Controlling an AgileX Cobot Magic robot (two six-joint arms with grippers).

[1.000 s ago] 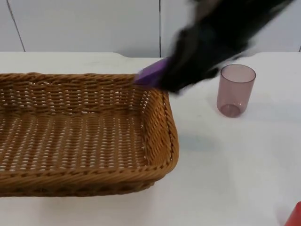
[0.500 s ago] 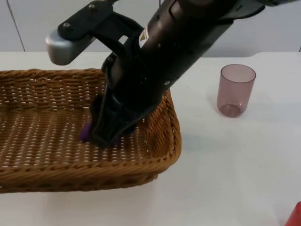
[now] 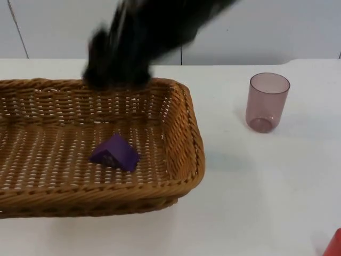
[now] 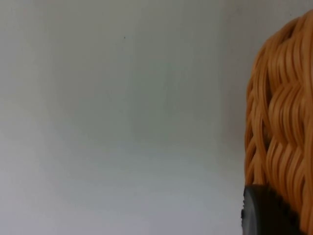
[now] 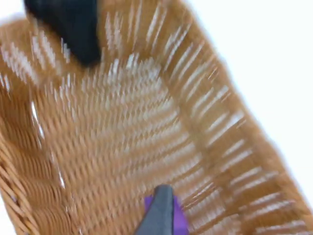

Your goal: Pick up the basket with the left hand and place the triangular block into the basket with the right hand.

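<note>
- Triangular block [image 3: 115, 152] was seen lying on the woven floor of the basket [image 3: 181, 181], in the right half of the basket, lower-centre-left of the top view frame; no gripper was touching it.
- Long axis of the block was judged to run roughly from left to lower right in the top view, with a sloped face turned up.
- Block was also made out in the right wrist view as a purple patch [image 5: 180, 221] behind a dark fingertip, on the basket weave [image 5: 122, 147].
- Right gripper [image 3: 114, 66] was seen as a black motion-smeared mass at the basket's far rim, upper centre-left of the top view, above the block and clear of it; nothing was held in it, but whether the jaws were spread or closed could not be told.
- Key relation: the block lay below the right gripper in the frame, toward the near rim, so the right arm was judged the nearer one to it.
- Left gripper [image 4: 266, 210] was seen in the left wrist view with a black fingertip pressed against the basket rim [image 4: 281, 122]; it was judged to be clamped on the rim, holding the basket.
- Placement step was judged done; only withdrawal of the right arm was judged left.
- Pink translucent cup [image 3: 267, 102] stood upright on the white table [image 3: 266, 202], well apart from the basket, upper right.
- Red object [image 3: 333, 245] was cut by the lower right corner; its kind could not be told.
</note>
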